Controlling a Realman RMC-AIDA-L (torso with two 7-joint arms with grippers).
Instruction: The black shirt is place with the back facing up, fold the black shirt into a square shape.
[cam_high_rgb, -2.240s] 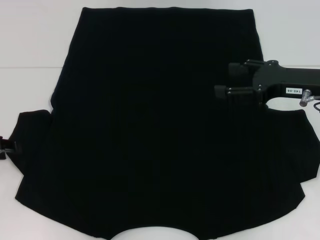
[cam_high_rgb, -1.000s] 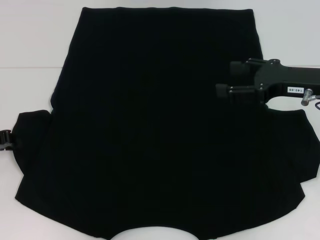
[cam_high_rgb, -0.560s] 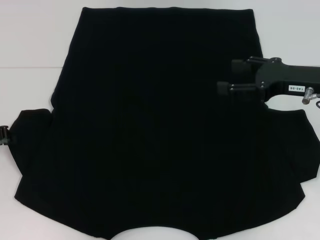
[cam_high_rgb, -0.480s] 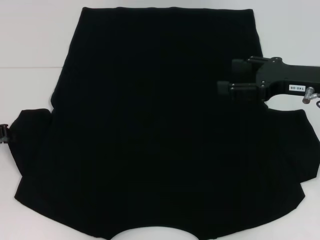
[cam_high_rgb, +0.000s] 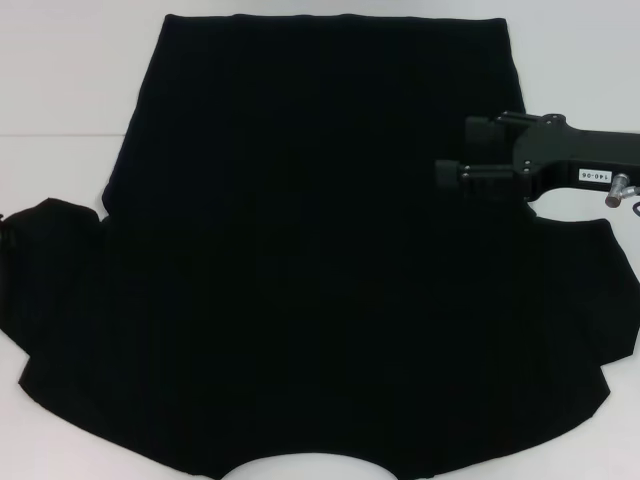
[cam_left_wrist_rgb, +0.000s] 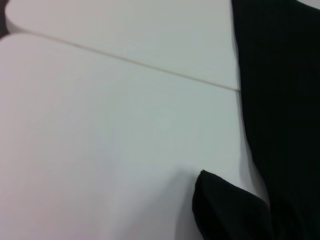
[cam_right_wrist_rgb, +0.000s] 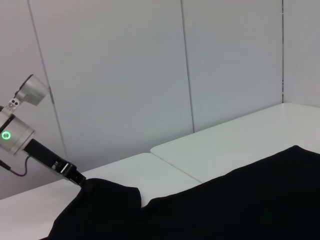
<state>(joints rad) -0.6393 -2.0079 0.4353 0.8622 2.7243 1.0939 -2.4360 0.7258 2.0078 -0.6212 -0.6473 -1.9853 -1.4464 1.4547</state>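
The head view looks steeply down from above onto the white table (cam_high_rgb: 60, 80), wide enough to take in almost the whole black shirt (cam_high_rgb: 320, 270), with the right gripper (cam_high_rgb: 452, 150) reaching in from the right edge. The left wrist view sits close over the tabletop (cam_left_wrist_rgb: 110, 130) — it catches only the shirt's edge (cam_left_wrist_rgb: 280, 100) and a sleeve tip. The right wrist view faces across the shirt (cam_right_wrist_rgb: 225, 205), low and nearly level, toward a pale panelled wall (cam_right_wrist_rgb: 150, 65) — and at the sleeve it shows the left arm (cam_right_wrist_rgb: 30, 140). All three share the shirt's left sleeve.
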